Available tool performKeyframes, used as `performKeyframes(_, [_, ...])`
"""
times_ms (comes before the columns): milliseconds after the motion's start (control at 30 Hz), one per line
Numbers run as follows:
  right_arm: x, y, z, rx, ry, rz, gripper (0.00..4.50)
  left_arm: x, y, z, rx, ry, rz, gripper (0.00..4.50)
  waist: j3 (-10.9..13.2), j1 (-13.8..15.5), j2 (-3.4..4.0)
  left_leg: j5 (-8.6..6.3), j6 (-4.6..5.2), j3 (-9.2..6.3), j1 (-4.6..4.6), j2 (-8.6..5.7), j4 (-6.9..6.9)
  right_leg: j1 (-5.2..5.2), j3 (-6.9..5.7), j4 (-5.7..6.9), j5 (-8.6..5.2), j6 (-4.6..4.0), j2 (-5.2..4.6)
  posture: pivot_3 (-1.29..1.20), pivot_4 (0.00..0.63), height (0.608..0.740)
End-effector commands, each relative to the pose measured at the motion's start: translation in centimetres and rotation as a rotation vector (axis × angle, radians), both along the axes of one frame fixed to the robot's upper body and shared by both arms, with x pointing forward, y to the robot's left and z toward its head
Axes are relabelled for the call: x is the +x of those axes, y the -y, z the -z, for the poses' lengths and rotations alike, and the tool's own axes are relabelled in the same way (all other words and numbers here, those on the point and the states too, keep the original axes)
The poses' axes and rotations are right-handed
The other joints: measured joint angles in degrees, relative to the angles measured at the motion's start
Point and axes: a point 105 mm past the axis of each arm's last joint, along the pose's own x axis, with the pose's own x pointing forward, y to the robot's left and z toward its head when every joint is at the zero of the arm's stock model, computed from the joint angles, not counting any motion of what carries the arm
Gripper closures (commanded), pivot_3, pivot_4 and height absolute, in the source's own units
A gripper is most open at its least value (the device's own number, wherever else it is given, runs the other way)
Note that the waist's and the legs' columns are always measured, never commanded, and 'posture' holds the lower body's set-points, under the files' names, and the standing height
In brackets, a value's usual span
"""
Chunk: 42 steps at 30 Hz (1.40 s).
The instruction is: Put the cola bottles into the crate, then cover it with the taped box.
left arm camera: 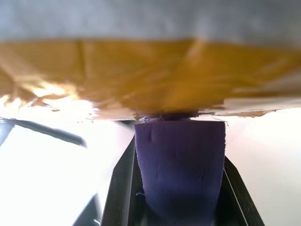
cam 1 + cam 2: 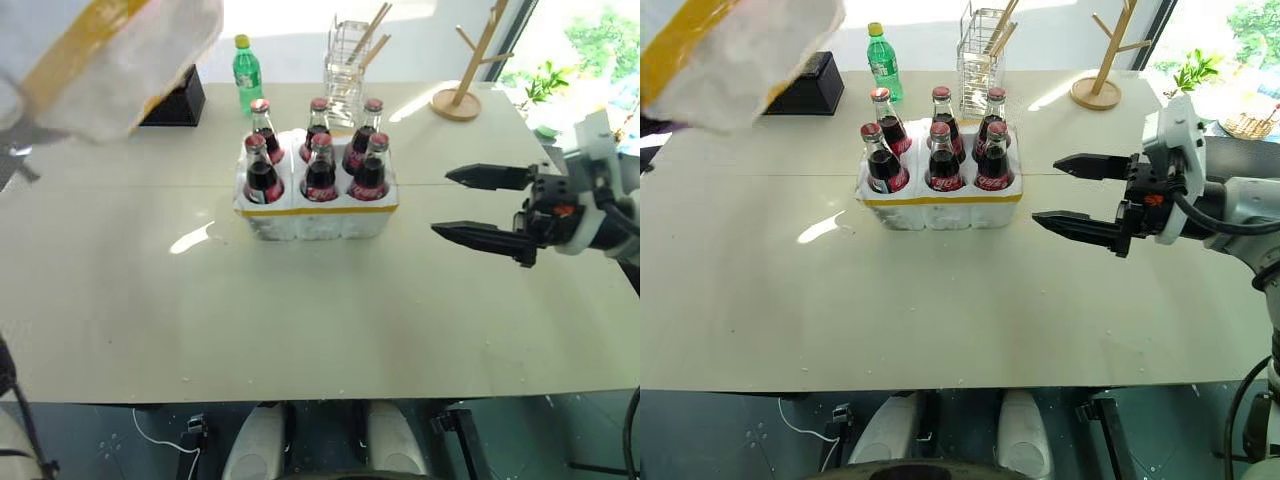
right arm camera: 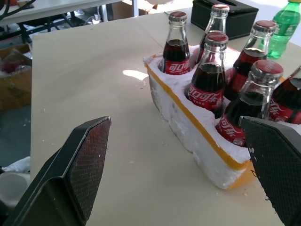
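While held aloft at upper left of the left eye view, taped box [image 2: 105, 60] tilted above table [image 2: 300, 310], well apart from crate [image 2: 318, 205]; six cola bottles [image 2: 320, 165] upright in its wells. Right gripper [image 2: 475, 205] spread wide, empty, right of crate.

Left wrist view: left gripper [image 1: 178, 165] clamped on a purple piece at the taped box's yellow band.

Right wrist view: fingers [image 3: 89, 160] parted, crate and bottles between and beyond them.
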Motion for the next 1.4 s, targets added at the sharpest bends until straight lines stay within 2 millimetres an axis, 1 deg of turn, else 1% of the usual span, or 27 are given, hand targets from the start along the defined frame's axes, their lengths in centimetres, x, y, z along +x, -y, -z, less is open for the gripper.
performKeyframes(33, [-0.2, 1.3, -1.1, -0.002, 0.048, 0.046, 0.0, -0.4, 5.1, -4.7, 0.189, 0.3, 0.054, 4.21, 0.0, 0.4, 0.0, 0.0, 0.0, 0.01, 0.0, 0.0, 0.01, 0.0, 0.01, 0.0, 0.0, 0.0, 0.0, 0.0, 0.15, 0.74])
performKeyframes(133, [-0.4, 1.9, -0.9, 0.005, 0.034, 0.065, 0.0, -0.2, 8.4, -5.8, 0.27, 0.431, 0.073, 4.21, 0.0, 0.7, 0.01, 0.0, 0.0, 0.09, 0.0, -0.01, 0.01, -0.01, 0.03, -0.02, 0.01, 0.02, 0.01, 0.0, 0.15, 0.74])
performKeyframes(200, [-0.6, 2.2, -0.7, 0.009, 0.031, 0.082, 0.0, 0.1, 10.7, -5.3, 0.365, 0.478, 0.111, 4.21, 0.0, 0.7, 0.01, 0.0, 0.0, 0.08, 0.0, -0.01, 0.01, -0.01, 0.03, -0.02, 0.02, 0.03, 0.04, 0.0, 0.15, 0.74])
performKeyframes(267, [-0.8, 2.3, -0.6, 0.015, 0.031, 0.093, 0.0, 0.5, 12.2, -4.3, 0.411, 0.483, 0.143, 4.21, 0.0, 0.7, 0.02, 0.0, 0.0, 0.12, 0.01, -0.01, 0.01, -0.01, 0.03, -0.01, 0.02, 0.03, 0.04, 0.0, 0.15, 0.74])
performKeyframes(300, [-0.8, 2.3, -0.6, 0.018, 0.032, 0.096, 0.0, 0.7, 12.5, -4.0, 0.42, 0.485, 0.152, 4.21, 0.0, 0.7, 0.02, 0.0, 0.0, 0.13, 0.02, -0.01, 0.01, 0.0, 0.03, -0.01, 0.02, 0.03, 0.04, 0.0, 0.15, 0.74])
performKeyframes(400, [-1.1, 2.3, -0.4, 0.026, 0.031, 0.111, 0.0, 1.1, 13.6, -1.0, 0.551, 0.459, 0.197, 4.21, 0.0, 0.6, 0.04, 0.0, 0.01, 0.15, 0.03, 0.0, 0.02, 0.0, 0.04, -0.01, 0.02, 0.04, 0.04, 0.0, 0.15, 0.74])
performKeyframes(500, [-1.3, 2.3, -0.2, 0.032, 0.027, 0.117, 0.0, 1.3, 14.2, 0.8, 0.589, 0.449, 0.218, 4.21, 0.0, 0.6, 0.04, 0.0, 0.01, 0.16, 0.04, 0.01, 0.01, 0.0, 0.05, -0.01, 0.02, 0.04, 0.06, 0.0, 0.15, 0.74])
performKeyframes(633, [-1.4, 2.2, -0.1, 0.046, 0.025, 0.125, 0.0, 1.4, 15.4, 3.5, 0.736, 0.472, 0.24, 4.21, 0.0, 0.8, 0.04, -0.01, 0.02, 0.15, 0.04, 0.0, 0.05, 0.06, 0.05, -0.03, 0.03, 0.06, 0.05, 0.0, 0.15, 0.74])
performKeyframes(733, [-1.4, 2.0, 0.0, 0.05, 0.023, 0.12, 0.0, 1.5, 16.2, 4.9, 0.781, 0.485, 0.27, 4.21, 0.0, 0.8, 0.04, -0.01, 0.03, 0.14, 0.04, -0.02, 0.07, 0.08, 0.05, -0.04, 0.05, 0.08, 0.04, 0.0, 0.15, 0.74])
performKeyframes(833, [-1.3, 1.8, 0.1, 0.053, 0.023, 0.117, 0.0, 1.6, 16.4, 5.6, 0.805, 0.5, 0.271, 4.21, 0.0, 0.8, 0.04, -0.01, 0.03, 0.13, 0.05, -0.01, 0.06, 0.08, 0.05, -0.04, 0.05, 0.08, 0.05, 0.0, 0.15, 0.74])
performKeyframes(900, [-1.2, 1.7, 0.0, 0.058, 0.023, 0.116, 0.0, 1.5, 16.2, 6.1, 0.824, 0.504, 0.27, 3.16, 0.0, 0.8, 0.04, -0.02, 0.04, 0.13, 0.05, -0.01, 0.06, 0.08, 0.05, -0.05, 0.05, 0.08, 0.05, 0.0, 0.15, 0.74])
performKeyframes(933, [-1.2, 1.7, 0.0, 0.063, 0.022, 0.116, 0.0, 1.4, 16.1, 6.6, 0.826, 0.497, 0.272, 2.77, 0.0, 0.8, 0.04, -0.02, 0.04, 0.14, 0.05, -0.01, 0.06, 0.08, 0.05, -0.05, 0.05, 0.08, 0.05, 0.0, 0.15, 0.74])
performKeyframes(1000, [-1.1, 1.6, 0.1, 0.071, 0.019, 0.115, 0.0, 1.2, 15.8, 7.4, 0.829, 0.481, 0.276, 1.81, 0.0, 0.7, 0.04, -0.02, 0.04, 0.13, 0.06, -0.01, 0.06, 0.08, 0.05, -0.04, 0.05, 0.08, 0.05, 0.0, 0.15, 0.74])
performKeyframes(1100, [-1.1, 1.4, 0.3, 0.075, 0.012, 0.107, 0.0, 0.8, 15.4, 7.8, 0.829, 0.474, 0.266, 0.19, 0.0, 0.7, 0.04, -0.02, 0.04, 0.13, 0.06, 0.0, 0.06, 0.08, 0.05, -0.04, 0.05, 0.08, 0.05, 0.0, 0.15, 0.74])
performKeyframes(1133, [-1.1, 1.3, 0.4, 0.078, 0.011, 0.104, 0.0, 0.7, 15.2, 7.9, 0.829, 0.472, 0.263, 0.04, 0.0, 0.8, 0.04, -0.02, 0.04, 0.13, 0.06, 0.0, 0.06, 0.08, 0.05, -0.04, 0.05, 0.08, 0.05, 0.0, 0.15, 0.74])
performKeyframes(1333, [-0.9, 1.1, 0.7, 0.089, 0.001, 0.1, 0.0, -1.7, 13.6, 8.8, 0.734, 0.432, 0.277, 0.04, 0.0, 0.7, 0.05, -0.02, 0.04, 0.12, 0.07, 0.02, 0.05, 0.06, 0.06, -0.05, 0.05, 0.08, 0.03, 0.0, 0.15, 0.74])
performKeyframes(1400, [-0.8, 1.1, 0.9, 0.091, -0.004, 0.098, 0.0, -2.8, 12.8, 8.9, 0.656, 0.414, 0.275, 0.04, 0.0, 0.6, 0.05, -0.02, 0.04, 0.12, 0.07, 0.04, 0.04, 0.05, 0.07, -0.05, 0.05, 0.08, 0.03, 0.0, 0.15, 0.74])
